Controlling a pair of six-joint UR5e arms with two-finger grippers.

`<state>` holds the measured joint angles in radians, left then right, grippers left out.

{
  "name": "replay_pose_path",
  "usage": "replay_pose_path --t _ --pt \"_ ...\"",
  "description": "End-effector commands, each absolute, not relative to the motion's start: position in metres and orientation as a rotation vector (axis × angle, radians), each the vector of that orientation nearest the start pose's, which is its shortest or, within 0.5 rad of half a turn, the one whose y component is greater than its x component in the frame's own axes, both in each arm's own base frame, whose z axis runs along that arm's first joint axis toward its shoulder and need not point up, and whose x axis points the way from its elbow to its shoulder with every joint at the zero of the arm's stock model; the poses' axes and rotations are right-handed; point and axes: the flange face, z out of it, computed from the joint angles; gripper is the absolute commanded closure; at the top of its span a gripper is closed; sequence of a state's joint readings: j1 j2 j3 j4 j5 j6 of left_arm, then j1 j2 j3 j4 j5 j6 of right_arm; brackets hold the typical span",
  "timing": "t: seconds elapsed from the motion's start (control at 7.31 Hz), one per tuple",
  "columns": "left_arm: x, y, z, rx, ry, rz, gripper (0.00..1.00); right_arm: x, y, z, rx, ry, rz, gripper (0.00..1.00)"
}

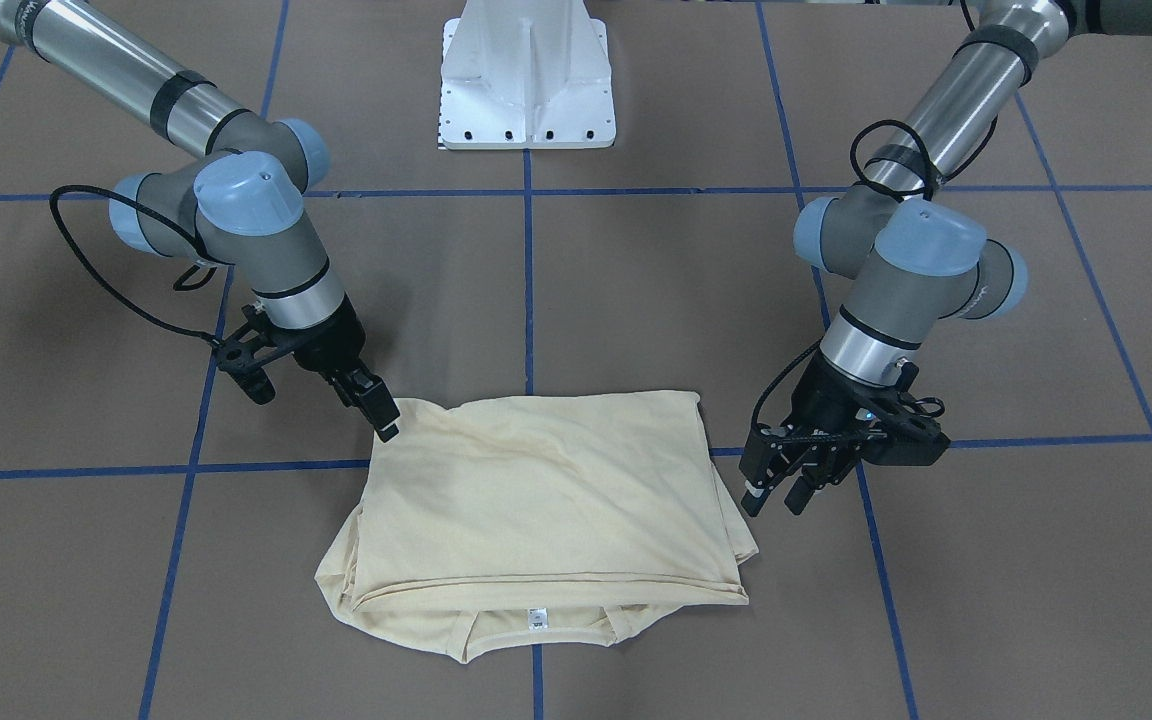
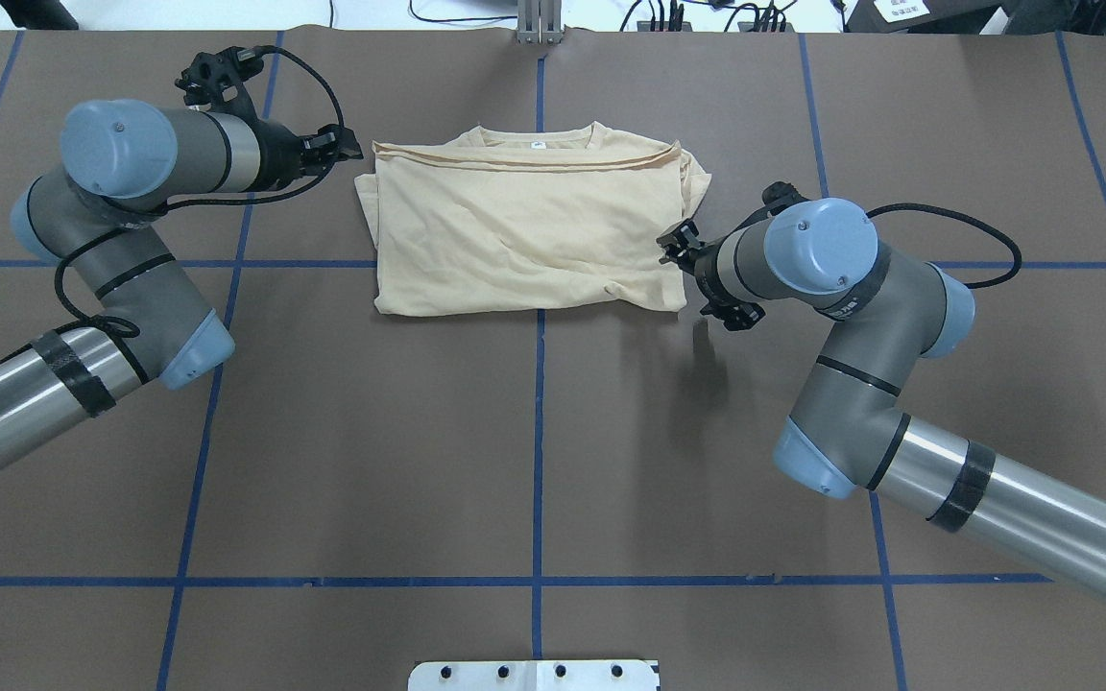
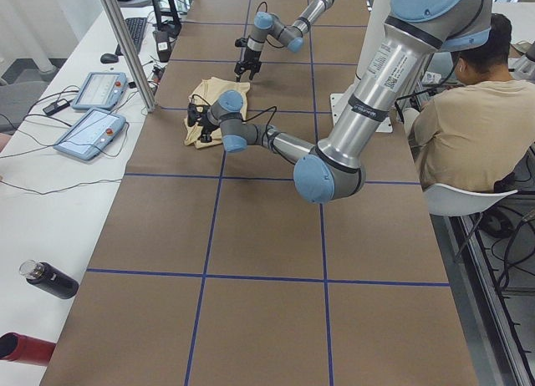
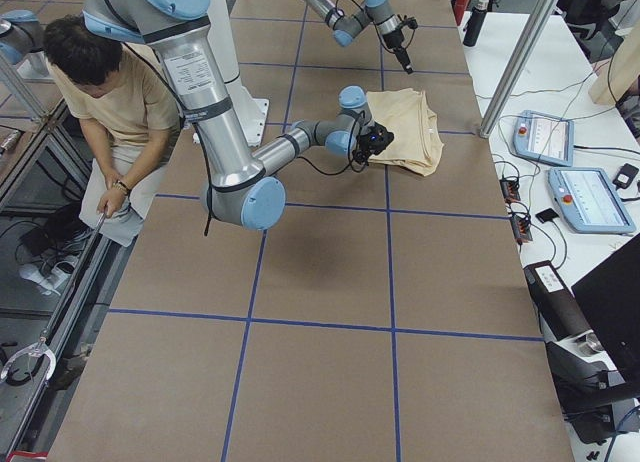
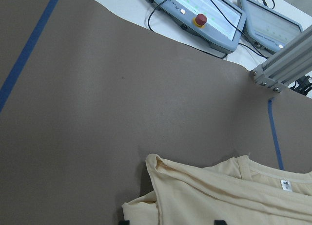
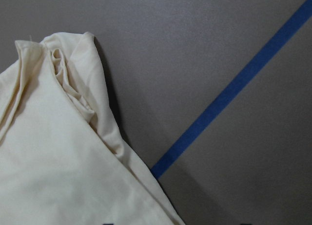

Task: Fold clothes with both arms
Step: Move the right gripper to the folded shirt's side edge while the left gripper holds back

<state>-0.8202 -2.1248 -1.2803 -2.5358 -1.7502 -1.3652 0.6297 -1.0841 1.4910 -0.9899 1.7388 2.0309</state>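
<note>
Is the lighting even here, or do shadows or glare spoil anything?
Overhead exterior: even light, a soft shadow on the table under the right arm. Exterior front-facing: glare streaks along the silver tube of the left arm. Right wrist-mounted: the T-shirt throws a dark shadow beside its edge.

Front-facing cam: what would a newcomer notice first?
The cream-yellow T-shirt draws the eye first. It is folded into a rough rectangle in the middle of the brown table, with its collar on the side away from the robot. A gripper sits on each side: the right gripper is at the shirt's robot-side corner, and the left gripper is just off the opposite side edge, fingers spread open.
</note>
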Motion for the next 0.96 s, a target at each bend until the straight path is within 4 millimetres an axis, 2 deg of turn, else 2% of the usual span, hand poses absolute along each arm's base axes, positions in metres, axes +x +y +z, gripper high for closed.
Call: replay_pose_path --t 0.0,0.14,0.27,0.41,0.82 --pt "0.411 -0.609 0.368 0.464 1.144 -0.426 0.35 -0.508 -0.493 0.355 -0.087 -1.046 0.903 0.22" --pt "0.411 -0.609 0.371 0.464 1.141 -0.428 0.35 -0.513 -0.488 0.355 -0.084 -1.046 0.904 0.37" --pt "0.411 -0.609 0.372 0.469 1.137 -0.43 0.35 -0.511 -0.487 0.351 -0.082 -1.054 0.9 0.79" --pt "0.413 -0.609 0.374 0.474 1.13 -0.437 0.35 -0.51 -0.487 0.352 -0.082 -1.054 0.896 1.0" --pt "0.413 -0.61 0.376 0.473 1.125 -0.438 0.35 -0.496 -0.488 0.344 -0.082 -1.076 0.889 1.0"
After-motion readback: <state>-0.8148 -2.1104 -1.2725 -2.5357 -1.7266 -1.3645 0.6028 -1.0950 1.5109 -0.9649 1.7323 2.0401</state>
